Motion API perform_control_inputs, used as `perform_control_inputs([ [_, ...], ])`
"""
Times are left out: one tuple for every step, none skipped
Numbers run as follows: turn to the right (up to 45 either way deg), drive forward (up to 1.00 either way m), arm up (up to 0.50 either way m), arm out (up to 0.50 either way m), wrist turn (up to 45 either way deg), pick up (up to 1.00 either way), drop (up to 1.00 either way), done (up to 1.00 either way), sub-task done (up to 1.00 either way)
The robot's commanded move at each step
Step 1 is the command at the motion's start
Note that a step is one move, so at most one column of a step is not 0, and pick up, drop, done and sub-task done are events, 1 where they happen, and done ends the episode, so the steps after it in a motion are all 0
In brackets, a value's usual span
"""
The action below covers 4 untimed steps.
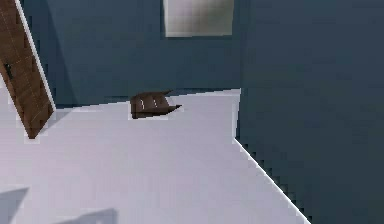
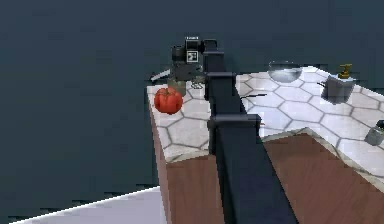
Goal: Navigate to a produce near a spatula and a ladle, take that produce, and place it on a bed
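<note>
In the arm side view a round red produce [image 2: 167,99], like a tomato, lies at the left corner of a counter [image 2: 300,115] topped with pale hexagon tiles. The dark arm bar [image 2: 235,140] rises from the bottom edge across the counter. Its far end carries the white marker square [image 2: 192,57], with the gripper [image 2: 178,72] just behind and above the red produce. A thin grey utensil-like shape [image 2: 160,76] pokes out to the left beside it. I cannot tell whether the gripper holds anything.
A glass bowl [image 2: 285,72] and a dark small container [image 2: 340,85] stand farther right on the counter. In the forward view, a brown door [image 1: 25,80] leans at the left, a low brown object [image 1: 152,104] lies on the pale floor by the blue wall [image 1: 310,90], and a light panel [image 1: 200,18] hangs above.
</note>
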Motion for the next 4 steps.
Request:
perform_control_inputs([
  [0.0,0.00,-0.10,0.00,0.0,0.00,0.00,0.00,0.00],
  [0.0,0.00,0.00,0.00,0.0,1.00,0.00,0.00,0.00],
  [0.0,0.00,0.10,0.00,0.0,0.00,0.00,0.00,0.00],
  [0.0,0.00,0.00,0.00,-45.0,0.00,0.00,0.00,0.00],
])
